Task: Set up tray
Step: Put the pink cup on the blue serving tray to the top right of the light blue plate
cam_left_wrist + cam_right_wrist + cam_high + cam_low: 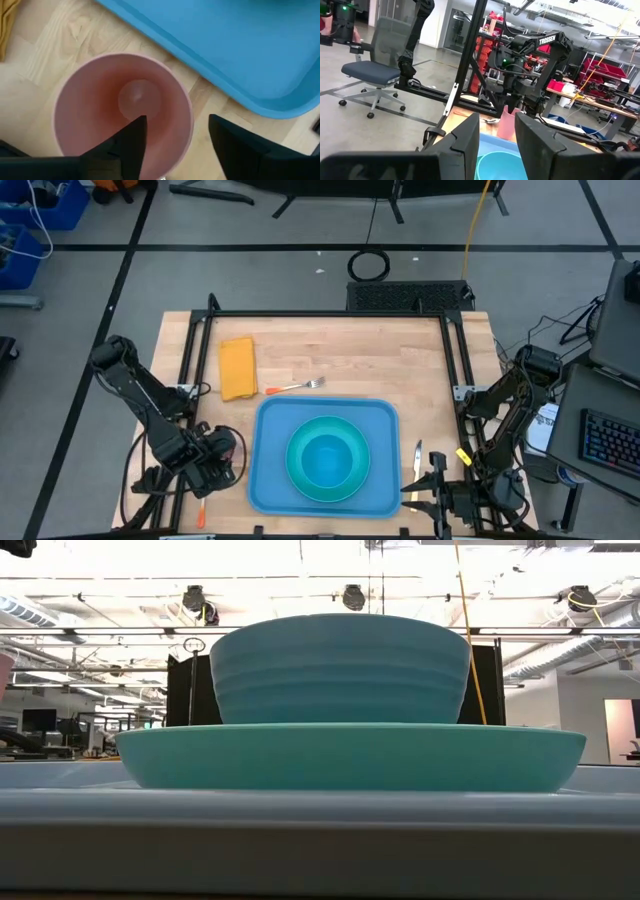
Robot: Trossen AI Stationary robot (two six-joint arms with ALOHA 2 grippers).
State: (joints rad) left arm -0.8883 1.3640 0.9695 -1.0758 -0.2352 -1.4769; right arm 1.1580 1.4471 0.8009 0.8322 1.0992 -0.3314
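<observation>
1. The tray (pixel 268 480) lies flat at the middle of the bench's (pixel 340 350) near edge, long axis running along that edge, with a turquoise plate (pixel 300 480) on it and a blue bowl (pixel 328 460) stacked in the plate.
2. The left gripper (pixel 175 145) sits at the near left corner of the bench, just beside the tray's left short side and nearer to it than the other arm's gripper. Its fingers straddle the rim of a pink cup (pixel 95 100): one finger is inside the mouth, the other outside the wall. They are only partly apart, and I cannot tell whether the pads are actually pressing the cup wall.
3. The relation that matters: from the left gripper the tray lies toward the bench's middle, its rounded corner and raised rim right next to the cup. By my judgement the cup only needs lifting over that low rim and setting down on bare tray beside the plate.
4. The right gripper (pixel 496 137) waits raised at the near right corner, fingers parted and empty, facing across the tray toward the left arm.
5. A fork (pixel 296 387) and a yellow cloth (pixel 237 367) lie on the bench beyond the tray's far left corner, and a knife (pixel 418 459) lies by its right side.
</observation>
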